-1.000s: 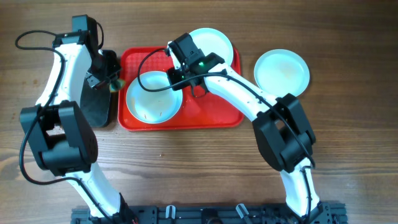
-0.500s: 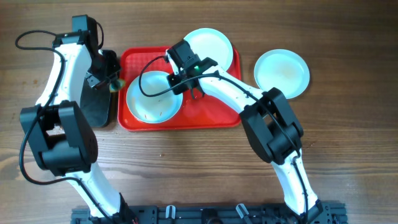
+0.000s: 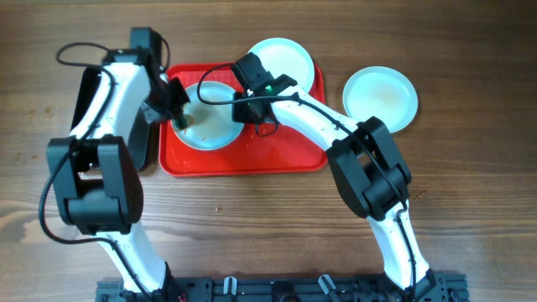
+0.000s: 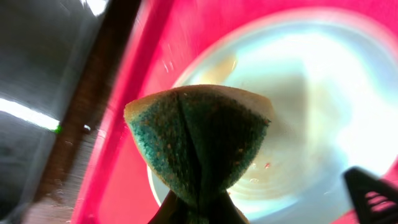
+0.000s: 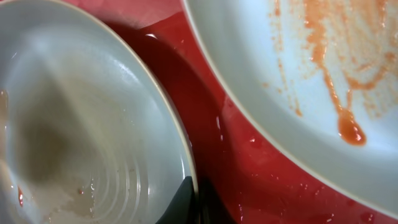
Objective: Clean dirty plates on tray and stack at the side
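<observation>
The red tray (image 3: pixel 285 151) holds two plates. The left plate (image 3: pixel 214 122) has faint smears; my right gripper (image 3: pixel 250 111) is shut on its right rim, seen up close in the right wrist view (image 5: pixel 193 202), with the plate (image 5: pixel 74 124) to its left. The second plate (image 3: pixel 284 60) at the tray's back right carries orange sauce streaks (image 5: pixel 323 68). The third plate (image 3: pixel 379 96) sits on the table to the right. My left gripper (image 3: pixel 179 116) is shut on a green-and-yellow sponge (image 4: pixel 199 140) over the left plate's left edge (image 4: pixel 305 106).
A black glossy tray (image 3: pixel 144 155) lies left of the red tray, partly under my left arm, and it shows in the left wrist view (image 4: pixel 37 56). The red tray's floor (image 5: pixel 211 118) is wet between the two plates. Bare wood table (image 3: pixel 268 226) lies in front.
My left arm has swung right from the black tray, bringing the sponge over the left plate. My right gripper has closed in on that plate's rim, and the plate has shifted slightly back.
</observation>
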You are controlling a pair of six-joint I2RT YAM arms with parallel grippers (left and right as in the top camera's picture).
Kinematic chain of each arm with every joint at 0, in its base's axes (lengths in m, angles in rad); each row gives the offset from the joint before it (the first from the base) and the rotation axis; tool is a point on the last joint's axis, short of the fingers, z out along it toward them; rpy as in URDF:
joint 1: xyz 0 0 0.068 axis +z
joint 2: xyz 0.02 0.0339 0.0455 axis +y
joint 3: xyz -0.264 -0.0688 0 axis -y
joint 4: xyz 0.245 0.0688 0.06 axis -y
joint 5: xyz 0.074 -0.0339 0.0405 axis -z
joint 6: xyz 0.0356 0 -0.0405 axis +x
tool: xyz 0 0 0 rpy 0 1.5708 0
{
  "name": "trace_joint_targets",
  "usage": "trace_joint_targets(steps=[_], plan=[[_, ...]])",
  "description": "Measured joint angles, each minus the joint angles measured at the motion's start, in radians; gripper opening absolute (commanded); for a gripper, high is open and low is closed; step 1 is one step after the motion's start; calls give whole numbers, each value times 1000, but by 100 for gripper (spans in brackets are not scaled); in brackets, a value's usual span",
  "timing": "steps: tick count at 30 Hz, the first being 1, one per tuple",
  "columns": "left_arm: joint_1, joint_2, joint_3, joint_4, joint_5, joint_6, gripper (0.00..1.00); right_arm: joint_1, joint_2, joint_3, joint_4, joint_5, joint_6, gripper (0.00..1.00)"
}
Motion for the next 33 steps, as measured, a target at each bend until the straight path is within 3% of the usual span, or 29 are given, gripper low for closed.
trace_joint_targets(steps=[4, 11, 17, 20, 26, 33], plan=[[-40, 0, -111, 107, 4, -29, 4, 0, 0, 0, 8, 40, 83, 4], [-151, -13, -203, 300, -55, -132, 4, -5, 0, 0, 13, 71, 96, 4], [-193, -41, -255, 325, -166, -407, 4, -6, 0, 0, 15, 72, 96, 4], [-193, -46, -257, 299, -175, -463, 4, -2, 0, 0, 15, 71, 95, 4], [-184, -50, -270, 340, -167, -416, 4, -2, 0, 0, 16, 72, 83, 4], [-143, -48, -292, 514, -18, -35, 4, -11, 0, 0, 19, 84, 84, 4]])
